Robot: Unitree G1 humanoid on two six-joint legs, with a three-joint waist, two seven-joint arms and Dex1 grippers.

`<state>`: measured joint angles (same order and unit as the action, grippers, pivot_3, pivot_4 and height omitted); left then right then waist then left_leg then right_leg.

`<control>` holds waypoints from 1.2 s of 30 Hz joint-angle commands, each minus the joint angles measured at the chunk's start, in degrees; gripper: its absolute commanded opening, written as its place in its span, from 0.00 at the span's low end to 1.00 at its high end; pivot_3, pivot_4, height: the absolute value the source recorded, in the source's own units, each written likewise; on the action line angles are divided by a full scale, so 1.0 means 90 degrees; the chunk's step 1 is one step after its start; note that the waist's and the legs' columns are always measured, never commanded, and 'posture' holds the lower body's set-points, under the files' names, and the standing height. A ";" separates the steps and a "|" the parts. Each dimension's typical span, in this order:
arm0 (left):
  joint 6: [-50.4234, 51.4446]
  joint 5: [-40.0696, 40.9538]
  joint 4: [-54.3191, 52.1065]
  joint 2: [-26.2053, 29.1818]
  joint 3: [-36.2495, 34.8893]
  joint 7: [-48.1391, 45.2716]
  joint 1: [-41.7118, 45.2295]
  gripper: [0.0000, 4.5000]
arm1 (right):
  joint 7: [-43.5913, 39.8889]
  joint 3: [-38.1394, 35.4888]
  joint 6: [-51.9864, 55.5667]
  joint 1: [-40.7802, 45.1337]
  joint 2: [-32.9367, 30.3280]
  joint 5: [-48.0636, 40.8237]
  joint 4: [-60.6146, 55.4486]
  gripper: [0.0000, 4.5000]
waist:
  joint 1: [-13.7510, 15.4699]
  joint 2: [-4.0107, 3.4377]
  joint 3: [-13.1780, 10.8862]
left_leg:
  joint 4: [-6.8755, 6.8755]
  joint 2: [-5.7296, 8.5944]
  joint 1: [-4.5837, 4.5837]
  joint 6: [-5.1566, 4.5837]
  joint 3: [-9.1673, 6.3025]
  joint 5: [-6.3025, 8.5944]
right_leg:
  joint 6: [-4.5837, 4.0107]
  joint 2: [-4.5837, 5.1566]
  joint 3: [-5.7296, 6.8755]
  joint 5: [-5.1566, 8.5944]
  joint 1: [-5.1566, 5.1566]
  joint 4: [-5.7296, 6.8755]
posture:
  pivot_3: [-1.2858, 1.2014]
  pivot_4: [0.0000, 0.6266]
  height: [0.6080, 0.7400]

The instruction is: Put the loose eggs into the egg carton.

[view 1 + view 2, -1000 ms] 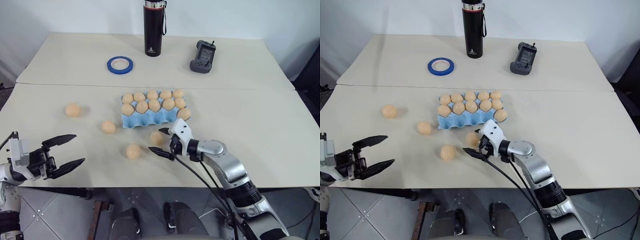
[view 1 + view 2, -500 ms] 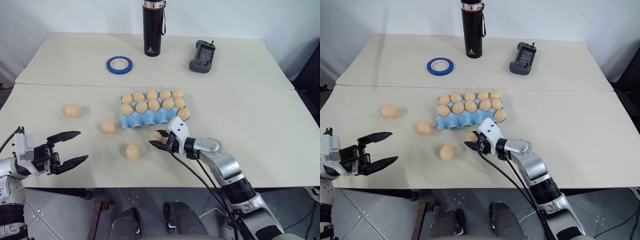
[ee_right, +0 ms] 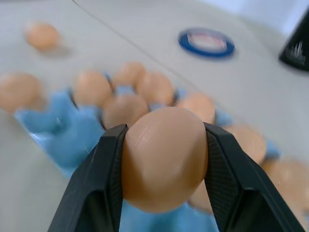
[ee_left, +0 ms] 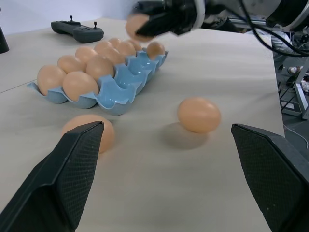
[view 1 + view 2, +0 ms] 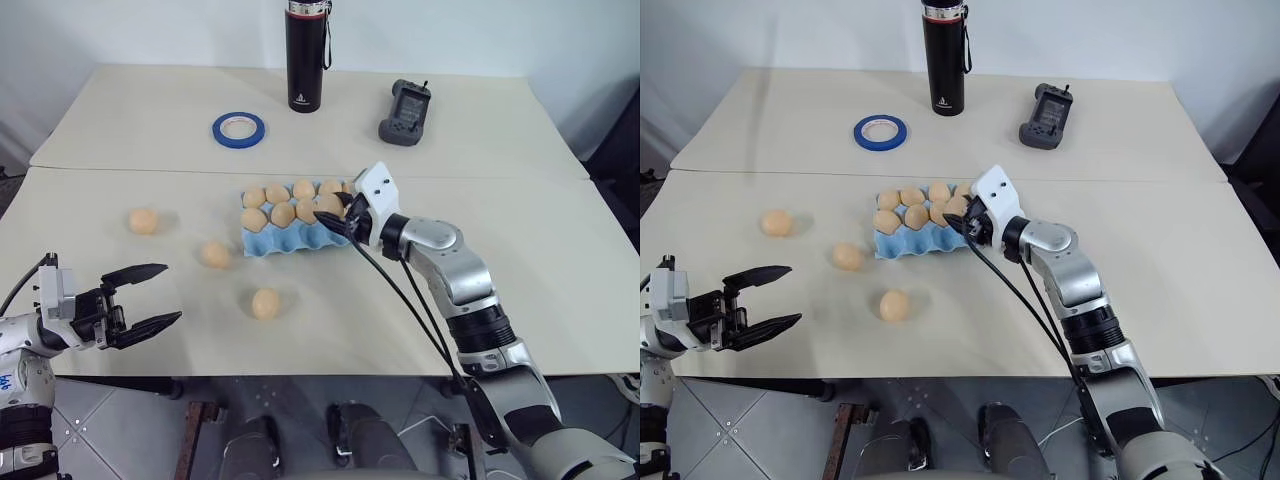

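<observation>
- Egg carton (image 5: 290,236): light blue moulded tray of scalloped cups, matte, mid-surface (image 5: 560,250). Long axis runs left-right across the head view. Two far rows hold eggs; near row shows bare blue cups.
- Loose eggs: smooth, pale tan-orange, ovoid. Three lie on the surface left of and in front of the carton: one (image 5: 144,221) well to its left, one (image 5: 215,254) just off its near-left corner, one (image 5: 265,303) in front of it, apart.
- Right tool (image 5: 335,218): black textured fingers clamped on a fourth egg (image 3: 165,157), held above the carton's right end, clear of the cups. The egg's blunt dome faces the wrist camera. Silver arm reaches in from the carton's right, forearm angled toward it, tool about level.
- Left tool (image 5: 150,297): fingers spread wide, holding nothing, well left of and in front of the carton, above the surface's near-left part, pointing level toward the nearest loose egg.
- Behind the carton: blue tape ring (image 5: 239,127), black cylindrical flask (image 5: 307,57), dark grey handheld controller (image 5: 405,113).
</observation>
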<state>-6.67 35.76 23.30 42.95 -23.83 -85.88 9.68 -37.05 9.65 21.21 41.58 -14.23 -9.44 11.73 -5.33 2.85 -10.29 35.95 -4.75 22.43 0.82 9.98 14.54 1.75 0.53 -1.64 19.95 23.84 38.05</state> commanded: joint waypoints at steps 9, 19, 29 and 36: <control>-0.0177 -0.0042 0.0040 0.0012 -0.0109 0.0058 0.0152 1.00 | -0.0399 -0.0086 -0.0314 0.0009 -0.0214 0.0014 -0.0043 0.70 | -0.0118 -0.0001 -0.0001 | 0.0005 0.0000 0.0005 0.0001 0.0004 -0.0002 | 0.0006 -0.0001 -0.0004 0.0001 0.0007 0.0010 | 0.52 0.24 1.00; -0.0189 -0.0054 0.0224 0.0039 -0.0056 0.0036 0.0331 1.00 | -0.0658 -0.0168 -0.0311 -0.0109 -0.0490 -0.0103 -0.0531 0.99 | -0.0116 -0.0001 -0.0001 | 0.0009 0.0000 -0.0003 0.0007 0.0003 -0.0008 | 0.0005 -0.0001 -0.0005 0.0001 0.0008 0.0030 | 0.52 0.24 1.00; -0.0289 -0.0047 0.0407 0.0044 -0.0182 0.0114 0.0366 1.00 | -0.2411 -0.0844 0.0402 -0.1875 -0.2060 -0.1791 -0.3170 0.99 | -0.0028 -0.0001 -0.0001 | 0.0003 -0.0001 -0.0001 0.0001 -0.0001 0.0001 | 0.0012 -0.0002 -0.0002 0.0005 -0.0003 0.0003 | 0.52 0.24 1.00; -0.0438 -0.0037 0.0431 0.0029 -0.0289 0.0185 0.0262 1.00 | -0.3335 -0.1222 0.0222 -0.2812 -0.2889 -0.2358 -0.3433 0.99 | 0.0018 -0.0001 -0.0001 | 0.0009 0.0000 -0.0021 -0.0026 -0.0003 0.0013 | 0.0013 -0.0001 -0.0002 0.0004 -0.0022 0.0007 | 0.52 0.24 1.00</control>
<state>-9.50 35.22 27.76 42.91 -24.69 -84.59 12.49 -65.60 0.94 24.33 16.31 -39.65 -28.30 -16.83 -5.17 2.85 -10.30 36.03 -4.75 22.20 0.57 9.95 14.66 1.86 0.52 -1.67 19.98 23.63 38.13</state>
